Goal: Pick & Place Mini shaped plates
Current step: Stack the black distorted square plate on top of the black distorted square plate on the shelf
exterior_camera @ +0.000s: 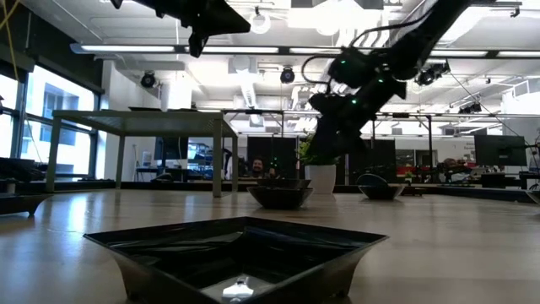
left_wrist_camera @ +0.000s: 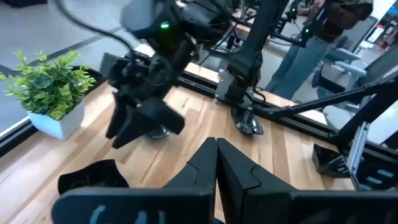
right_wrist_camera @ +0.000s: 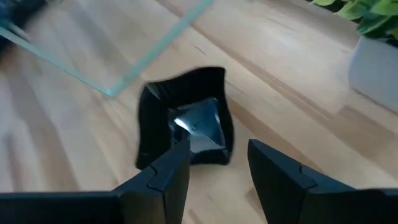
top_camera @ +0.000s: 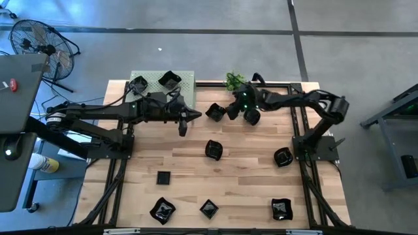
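Observation:
Several small glossy black mini shaped plates lie flat on the wooden table (top_camera: 248, 170); two more (top_camera: 138, 83) (top_camera: 170, 80) sit on a raised pale green stand (top_camera: 163, 88) at the far left. My right gripper (right_wrist_camera: 217, 165) (top_camera: 226, 112) hovers open, slanting down, just over a wavy-edged plate (right_wrist_camera: 186, 130) (top_camera: 213, 112) near the far edge, beside the stand's corner. Its fingertips stand at the plate's near rim without touching it. My left gripper (left_wrist_camera: 216, 163) (top_camera: 183, 125) is shut with nothing in it, held high over the table's left-centre.
A small green potted plant (top_camera: 235, 79) (left_wrist_camera: 53, 93) stands at the far edge, close behind my right gripper. Other plates lie mid-table (top_camera: 214, 150), at the right (top_camera: 282, 156) and along the near edge (top_camera: 162, 210) (top_camera: 281, 209). A fan (top_camera: 39, 42) stands off the table.

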